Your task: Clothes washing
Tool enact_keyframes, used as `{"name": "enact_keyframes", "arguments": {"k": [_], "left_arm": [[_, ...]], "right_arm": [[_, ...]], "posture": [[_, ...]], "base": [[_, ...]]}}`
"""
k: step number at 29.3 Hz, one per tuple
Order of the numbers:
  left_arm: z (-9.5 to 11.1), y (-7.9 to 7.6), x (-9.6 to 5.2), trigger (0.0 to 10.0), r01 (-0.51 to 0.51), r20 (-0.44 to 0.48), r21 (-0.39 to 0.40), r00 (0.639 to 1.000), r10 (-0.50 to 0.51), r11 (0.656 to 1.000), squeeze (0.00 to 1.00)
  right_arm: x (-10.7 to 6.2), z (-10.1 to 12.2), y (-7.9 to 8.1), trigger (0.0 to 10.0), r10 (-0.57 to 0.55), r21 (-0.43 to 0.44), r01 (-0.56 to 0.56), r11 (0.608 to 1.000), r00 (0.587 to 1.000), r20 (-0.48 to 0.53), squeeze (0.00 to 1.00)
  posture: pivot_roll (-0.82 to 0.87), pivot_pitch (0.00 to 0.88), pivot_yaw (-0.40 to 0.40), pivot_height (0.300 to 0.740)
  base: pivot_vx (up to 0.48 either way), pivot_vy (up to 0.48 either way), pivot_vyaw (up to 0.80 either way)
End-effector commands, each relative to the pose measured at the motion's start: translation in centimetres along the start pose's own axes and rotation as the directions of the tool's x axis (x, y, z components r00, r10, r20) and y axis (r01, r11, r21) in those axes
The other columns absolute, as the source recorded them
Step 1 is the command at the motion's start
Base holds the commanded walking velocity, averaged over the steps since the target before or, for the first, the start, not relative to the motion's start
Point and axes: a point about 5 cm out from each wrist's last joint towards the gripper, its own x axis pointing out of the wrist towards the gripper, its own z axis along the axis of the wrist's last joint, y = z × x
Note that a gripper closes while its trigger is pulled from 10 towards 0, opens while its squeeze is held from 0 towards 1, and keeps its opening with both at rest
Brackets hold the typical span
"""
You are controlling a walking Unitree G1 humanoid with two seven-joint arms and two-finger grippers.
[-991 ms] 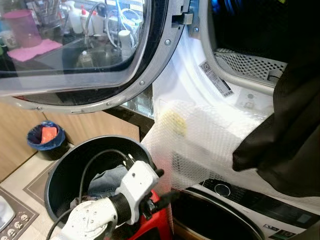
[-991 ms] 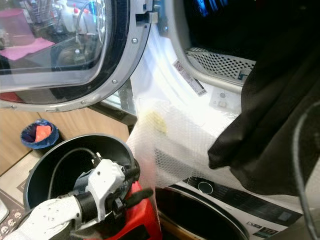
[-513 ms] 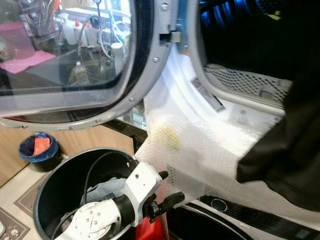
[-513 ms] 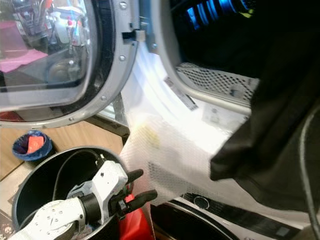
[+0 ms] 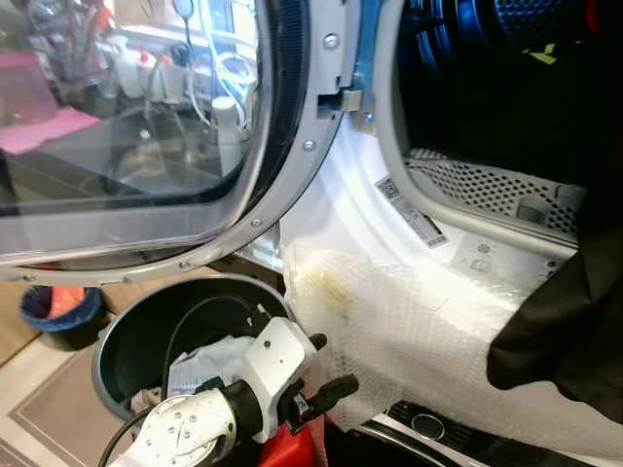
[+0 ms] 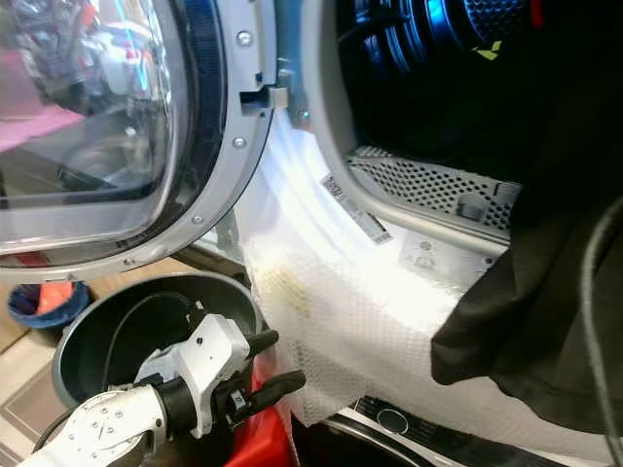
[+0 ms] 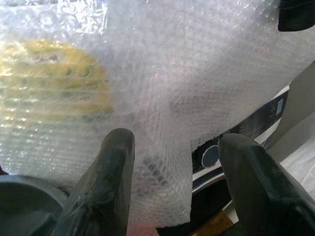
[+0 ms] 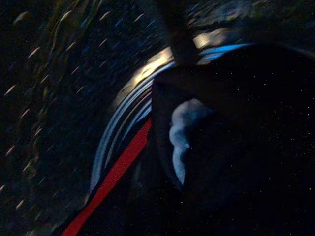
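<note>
Fingers (image 7: 110, 182) of my left gripper (image 5: 321, 368) stand spread with nothing between them, just beside the bubble wrap (image 5: 409, 336) draped over the washer's front, above the dark laundry bucket (image 5: 136, 336). Whether my right gripper is clamped or loose I cannot tell. I see the black garment (image 5: 569, 326) hanging at the washer's open drum (image 5: 496, 88), over its lip, beside the swung-out door (image 5: 146, 136).

A black garment (image 5: 569, 331) is seen draped over the lower lip of the washing machine's open drum (image 5: 487, 88), hanging down to the right of the left gripper (image 5: 324, 368). More laundry, pale and bluish (image 5: 209, 358), is heaped inside the dark round basket (image 5: 127, 336), just behind that gripper. The round glass door (image 5: 136, 136) is swung wide open above it.
</note>
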Motion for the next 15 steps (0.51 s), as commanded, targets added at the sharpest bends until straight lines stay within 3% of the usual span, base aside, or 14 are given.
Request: {"name": "enact_keyframes", "arguments": {"k": [1,9,15], "left_arm": [[0.1,-0.3,0.0,10.0,0.002,0.007,0.011,1.000,-0.002,1.000,0.00],[0.0,-0.5,0.0,10.0,0.004,-0.004,0.019,1.000,-0.004,1.000,0.00],[-0.3,-0.8,-0.1,10.0,0.037,-0.033,0.044,0.999,-0.035,0.998,0.00]], "right_arm": [[0.3,1.8,0.0,10.0,0.004,-0.027,-0.003,1.000,0.999,0.038,0.00],[0.4,1.4,0.6,10.0,0.034,-0.045,-0.034,0.998,0.999,0.003,0.00],[0.6,-0.7,2.7,10.0,0.141,-0.106,-0.160,0.981,0.976,-0.168,0.00]], "posture": [[0.07,0.072,-0.079,0.740],[0.08,0.071,-0.082,0.740],[0.07,0.073,-0.084,0.740]], "base": [[0.000,0.000,0.00],[0.000,0.000,0.00],[0.000,0.000,0.00]]}}
